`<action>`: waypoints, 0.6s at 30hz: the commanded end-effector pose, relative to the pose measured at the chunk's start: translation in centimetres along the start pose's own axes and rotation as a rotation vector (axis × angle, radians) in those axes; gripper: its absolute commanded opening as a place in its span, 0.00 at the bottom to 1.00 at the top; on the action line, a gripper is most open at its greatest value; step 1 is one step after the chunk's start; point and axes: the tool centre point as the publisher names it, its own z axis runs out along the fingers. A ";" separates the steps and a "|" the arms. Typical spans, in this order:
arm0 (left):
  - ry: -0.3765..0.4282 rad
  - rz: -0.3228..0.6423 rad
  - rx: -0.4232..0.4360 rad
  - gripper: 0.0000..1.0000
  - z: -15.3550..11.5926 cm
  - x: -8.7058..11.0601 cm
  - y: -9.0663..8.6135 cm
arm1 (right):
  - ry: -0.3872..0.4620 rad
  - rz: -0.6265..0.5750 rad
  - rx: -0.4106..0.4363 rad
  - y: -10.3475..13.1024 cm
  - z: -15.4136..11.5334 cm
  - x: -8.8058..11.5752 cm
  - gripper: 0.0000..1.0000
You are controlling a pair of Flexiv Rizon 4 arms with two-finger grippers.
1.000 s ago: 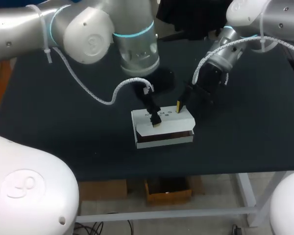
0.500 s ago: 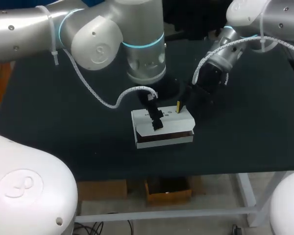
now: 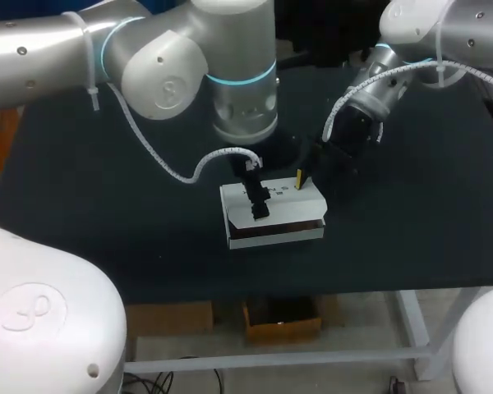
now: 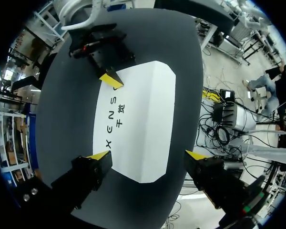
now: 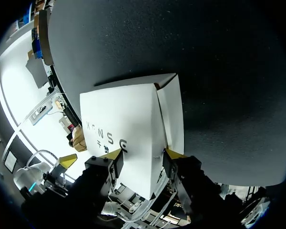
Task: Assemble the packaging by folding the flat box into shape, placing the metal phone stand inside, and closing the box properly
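Two robot arms meet over one white box [image 3: 283,215] lying near the middle of a single dark table [image 3: 107,213]. The box's top panel carries black lettering [image 4: 117,119] along its far edge, and its near side shows a dark gap beneath that panel. The left arm [image 3: 172,66] comes in from the box's left. The left gripper [image 4: 147,156] hangs over the box's left half, its two yellow-tipped fingers [image 4: 97,158] spread wide, one at the far long edge and one past the near long edge, clasping nothing. The right arm [image 3: 378,82] comes in from beyond the box's far right corner. The right gripper [image 5: 143,153] sits at the box's far edge, one fingertip on the top panel and the other outside the box's wall, gripping the edge between them.
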 end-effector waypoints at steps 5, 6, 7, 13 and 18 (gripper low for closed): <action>0.018 -0.021 -0.005 1.00 1.4 -0.8 -0.4 | 0.001 -0.001 0.008 0.2 0.0 0.0 0.52; 0.021 -0.020 -0.001 0.96 1.4 -0.9 -0.2 | 0.001 -0.001 0.008 0.2 0.0 0.0 0.52; 0.019 -0.019 0.000 0.92 1.4 -0.9 -0.2 | 0.001 -0.001 0.008 0.2 0.0 0.0 0.52; 0.021 -0.011 0.008 0.86 1.7 -0.9 0.1 | 0.001 -0.001 0.008 0.2 0.0 0.0 0.52; 0.026 -0.004 0.007 0.84 2.3 -0.9 0.1 | 0.001 -0.001 0.008 0.2 0.0 0.0 0.51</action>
